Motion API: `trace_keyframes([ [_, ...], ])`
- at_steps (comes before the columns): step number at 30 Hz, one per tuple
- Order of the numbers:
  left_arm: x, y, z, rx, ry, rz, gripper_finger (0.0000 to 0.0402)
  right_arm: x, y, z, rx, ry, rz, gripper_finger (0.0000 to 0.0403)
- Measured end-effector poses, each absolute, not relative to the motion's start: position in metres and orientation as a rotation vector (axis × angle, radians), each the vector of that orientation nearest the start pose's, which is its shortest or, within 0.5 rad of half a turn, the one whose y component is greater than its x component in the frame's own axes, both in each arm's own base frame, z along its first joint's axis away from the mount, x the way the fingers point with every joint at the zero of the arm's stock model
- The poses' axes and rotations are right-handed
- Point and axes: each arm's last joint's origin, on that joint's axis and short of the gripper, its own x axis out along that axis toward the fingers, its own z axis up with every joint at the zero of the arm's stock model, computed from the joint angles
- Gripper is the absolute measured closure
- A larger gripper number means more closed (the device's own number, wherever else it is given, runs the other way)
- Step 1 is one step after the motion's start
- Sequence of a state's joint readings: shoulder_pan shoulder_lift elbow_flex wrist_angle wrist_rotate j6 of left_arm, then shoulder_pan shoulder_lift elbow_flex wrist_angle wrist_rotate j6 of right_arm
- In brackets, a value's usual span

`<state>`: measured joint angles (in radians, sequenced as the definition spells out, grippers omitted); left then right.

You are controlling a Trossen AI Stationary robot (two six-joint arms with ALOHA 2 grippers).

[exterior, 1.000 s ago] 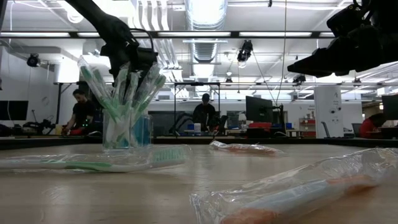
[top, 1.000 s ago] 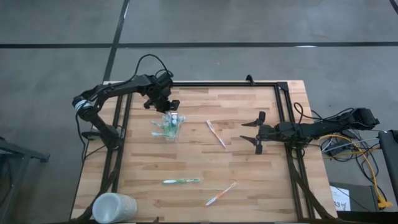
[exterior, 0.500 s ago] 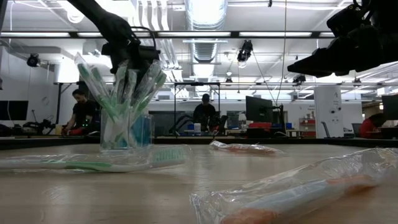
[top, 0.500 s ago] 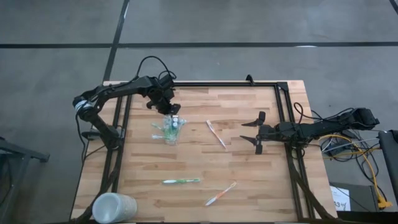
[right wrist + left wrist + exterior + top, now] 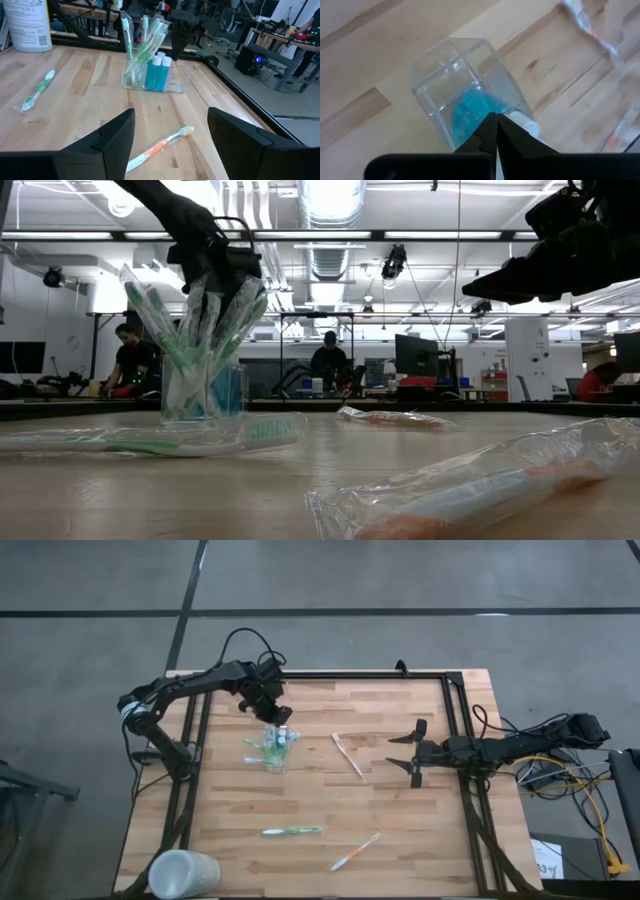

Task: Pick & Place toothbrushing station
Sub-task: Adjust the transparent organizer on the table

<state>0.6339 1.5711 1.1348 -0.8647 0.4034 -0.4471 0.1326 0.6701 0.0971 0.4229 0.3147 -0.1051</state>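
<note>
The clear holder (image 5: 272,747) stands on the wooden table (image 5: 400,820) toward its far left part, with wrapped green toothbrushes (image 5: 155,315) fanning out of it and blue tubes (image 5: 156,75) with white caps inside. The left gripper (image 5: 277,716) hangs just above the holder's rim with its fingers pressed together; the left wrist view shows the closed tips over the blue tubes, gripping nothing that can be made out. The right gripper (image 5: 413,752) waits near the table's right edge, its fingers (image 5: 112,137) spread wide and empty.

Three wrapped toothbrushes lie loose on the table: an orange-and-white one (image 5: 347,754) between the holder and the right gripper, a green one (image 5: 291,831) nearer the front, and another orange one (image 5: 355,851) beside it. A frosted white container (image 5: 183,873) sits at the front left corner. In the right wrist view the same container (image 5: 26,25) shows a printed label; its writing is too small to read.
</note>
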Motion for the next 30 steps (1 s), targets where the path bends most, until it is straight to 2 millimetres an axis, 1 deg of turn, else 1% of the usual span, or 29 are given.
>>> trace_keyframes([
  [4, 0.244, 0.170, 0.242, -1.058, 1.069, 0.518, 0.0376, 0.146, 0.010, 0.171, -0.138, 0.156, -0.174, 0.0158],
  [8, 0.245, 0.173, 0.258, -1.069, 1.054, 0.621, 0.0355, 0.146, 0.010, 0.171, -0.138, 0.156, -0.174, 0.0158],
  [11, 0.242, 0.173, 0.261, -1.107, 1.070, 0.716, 0.0339, 0.146, 0.010, 0.171, -0.138, 0.156, -0.174, 0.0158],
  [13, 0.239, 0.174, 0.261, -1.130, 1.070, 0.744, 0.0326, 0.146, 0.010, 0.171, -0.138, 0.156, -0.174, 0.0158],
  [17, 0.237, 0.177, 0.254, -1.170, 1.076, 0.781, 0.0295, 0.146, 0.010, 0.171, -0.138, 0.156, -0.174, 0.0158],
  [22, 0.237, 0.183, 0.237, -1.203, 1.129, 0.821, 0.0262, 0.146, 0.010, 0.171, -0.138, 0.156, -0.174, 0.0158],
  [25, 0.240, 0.187, 0.225, -1.217, 1.167, 0.830, 0.0254, 0.146, 0.010, 0.171, -0.138, 0.156, -0.175, 0.0158],
  [30, 0.245, 0.192, 0.211, -1.223, 1.215, 0.824, 0.0252, 0.146, 0.010, 0.171, -0.138, 0.156, -0.174, 0.0158],
])
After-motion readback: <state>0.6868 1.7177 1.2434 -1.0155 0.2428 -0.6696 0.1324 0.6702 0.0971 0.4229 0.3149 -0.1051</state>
